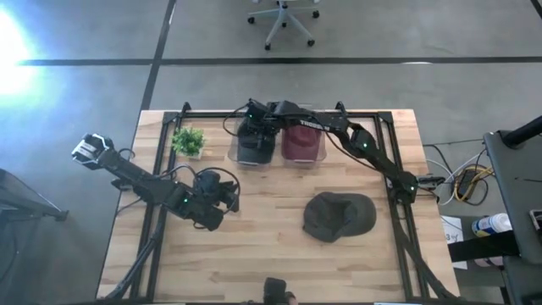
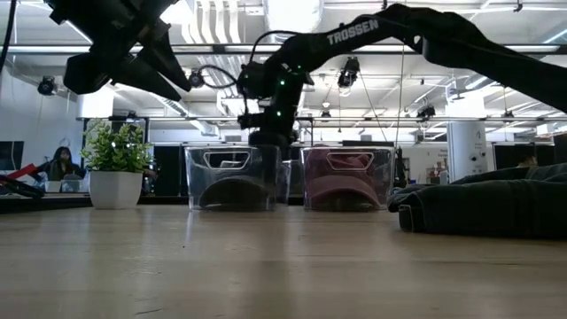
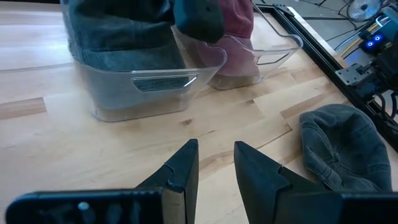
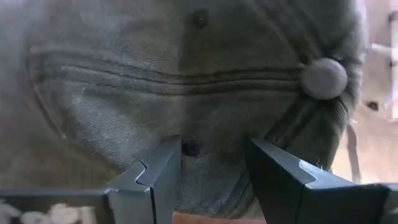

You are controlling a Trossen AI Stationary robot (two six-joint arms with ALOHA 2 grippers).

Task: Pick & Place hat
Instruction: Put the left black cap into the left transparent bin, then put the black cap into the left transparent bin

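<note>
Two clear bins stand side by side at the table's far edge. The left bin (image 1: 253,146) holds a grey cap (image 3: 118,34); the right bin (image 1: 303,144) holds a maroon cap (image 3: 239,25). A dark olive cap (image 1: 340,216) lies flat on the table at the near right. My right gripper (image 4: 214,146) reaches down into the left bin (image 2: 232,177), open, its fingers close over the grey cap's crown (image 4: 186,93), near its top button (image 4: 324,78). My left gripper (image 1: 230,196) hovers open over the table's left middle, touching nothing. My right gripper comes at the grey cap's crown (image 4: 193,124) from above, with its open fingers (image 4: 155,168) on either side of a seam panel. I cannot tell whether the fingers touch the cloth. The cap lies inside the left bin.
A small potted plant (image 1: 188,141) stands at the far left, beside the bins. Black frame rails (image 1: 398,161) run along the table's left, right and far sides. Bare wood (image 1: 254,246) lies between my left gripper and the olive cap.
</note>
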